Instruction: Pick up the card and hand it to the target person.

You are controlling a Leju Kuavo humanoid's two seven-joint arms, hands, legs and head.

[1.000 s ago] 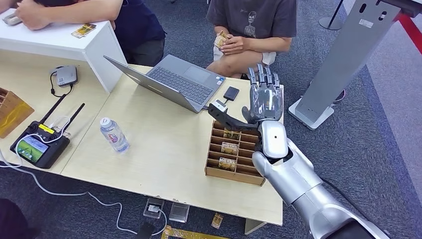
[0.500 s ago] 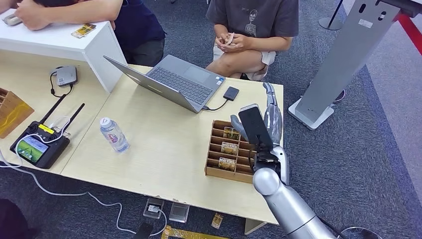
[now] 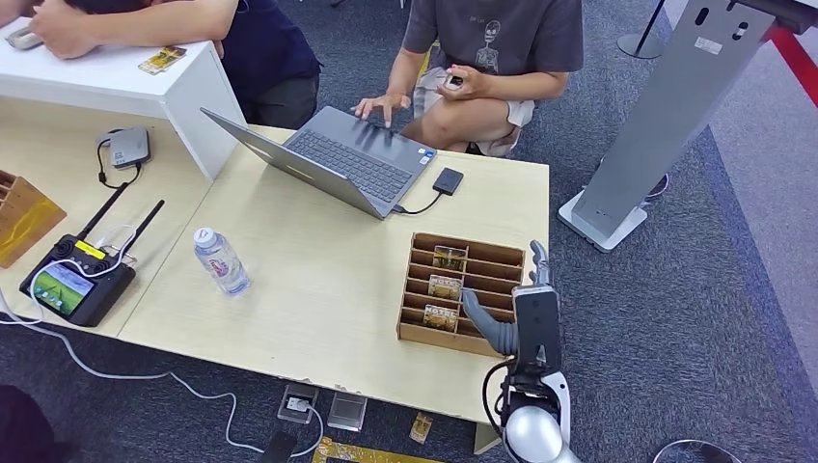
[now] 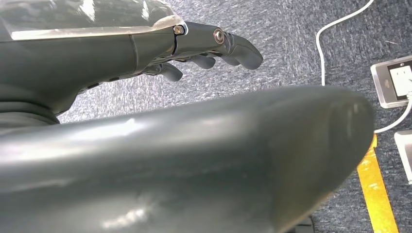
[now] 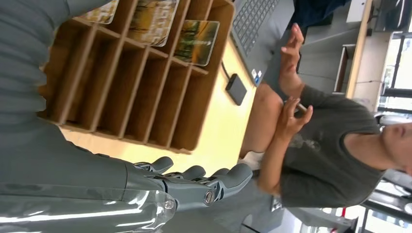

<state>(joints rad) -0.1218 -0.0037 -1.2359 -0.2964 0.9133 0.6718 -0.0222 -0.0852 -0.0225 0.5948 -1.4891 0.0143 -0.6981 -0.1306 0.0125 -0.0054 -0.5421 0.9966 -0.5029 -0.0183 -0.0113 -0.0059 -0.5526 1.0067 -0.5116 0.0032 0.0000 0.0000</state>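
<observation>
Your right hand is hovering at the 3 o'clock edge of the wooden card box, fingers loosely stretched out and nothing between them. The right wrist view backs that up: fingers lying long beside the box's outer wall, thumb apart, no card in them. So right now you're holding nothing on that side.

The cards are sitting in the box's slots along its 9 o'clock column. You can see three of them: one card nearest you, a second card in the middle, and a third card toward the laptop. None is lifted or touched.

Your left hand hangs down over the grey carpet, fingers gently curled and apart, empty too.

The person in the grey shirt sits at 12 o'clock past the tabletop, one hand on the laptop keys, the other holding something small near the chest; too small to tell if that's a card.

My read: for this round you're at the very end. Pick done, handover done. What's left is basically nothing: just finish drawing the hand back to rest.
</observation>
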